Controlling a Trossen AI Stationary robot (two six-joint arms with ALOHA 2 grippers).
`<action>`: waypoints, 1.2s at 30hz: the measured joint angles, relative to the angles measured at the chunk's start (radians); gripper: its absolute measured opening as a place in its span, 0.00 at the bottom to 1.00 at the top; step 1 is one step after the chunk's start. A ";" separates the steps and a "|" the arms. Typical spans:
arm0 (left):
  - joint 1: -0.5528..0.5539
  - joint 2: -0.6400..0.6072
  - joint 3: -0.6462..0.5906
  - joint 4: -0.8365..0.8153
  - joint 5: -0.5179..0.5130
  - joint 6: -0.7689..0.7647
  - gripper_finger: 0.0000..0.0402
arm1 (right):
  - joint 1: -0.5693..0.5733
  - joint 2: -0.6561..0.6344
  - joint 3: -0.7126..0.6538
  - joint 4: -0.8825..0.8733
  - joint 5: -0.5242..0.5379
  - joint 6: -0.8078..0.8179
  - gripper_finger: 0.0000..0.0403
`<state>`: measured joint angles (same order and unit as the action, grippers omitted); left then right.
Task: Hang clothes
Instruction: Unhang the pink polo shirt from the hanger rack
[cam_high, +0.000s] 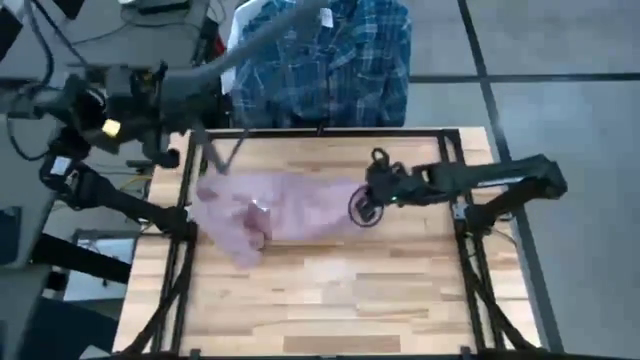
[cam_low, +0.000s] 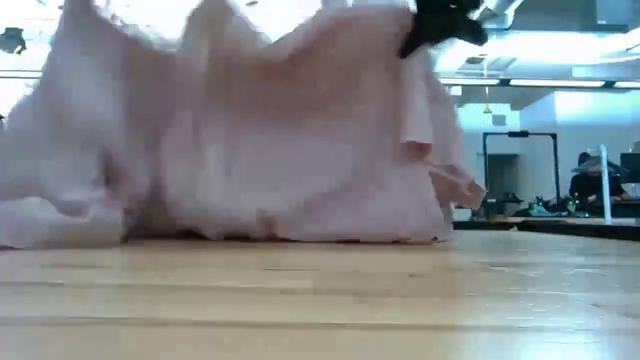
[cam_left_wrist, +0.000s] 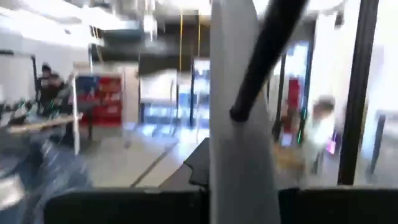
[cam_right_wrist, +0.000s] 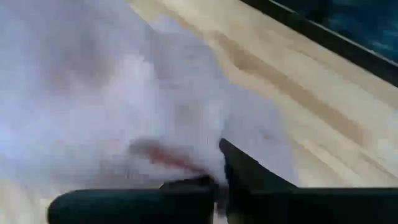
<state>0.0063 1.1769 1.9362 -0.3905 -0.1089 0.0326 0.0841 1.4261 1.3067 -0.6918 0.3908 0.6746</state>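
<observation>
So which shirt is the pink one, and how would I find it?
Look at the wooden table. The pink shirt lies crumpled across its middle, with the right claw at its edge. The plaid shirt hangs beyond the table; that one is blue and checked.

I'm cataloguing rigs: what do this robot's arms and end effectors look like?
Both arms are dark, slim and jointed. The left arm carries a yellow marking and loose black cables; the right arm shows a small green light. The right end effector has flat black fingers.
</observation>
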 joint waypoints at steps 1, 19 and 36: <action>0.000 0.012 0.000 0.002 0.030 0.009 0.02 | 0.000 0.017 0.000 0.004 -0.003 0.000 0.00; 0.000 0.053 0.023 -0.716 -0.185 -0.140 0.01 | -0.059 0.076 -0.001 0.054 -0.215 0.004 0.16; 0.244 0.374 0.021 -1.056 -0.207 0.106 0.01 | -0.033 -0.310 0.036 -0.037 -0.202 -0.089 0.32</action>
<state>0.2505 1.5513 1.9575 -1.4463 -0.3157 0.1385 0.0509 1.1160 1.3430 -0.7292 0.1890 0.5854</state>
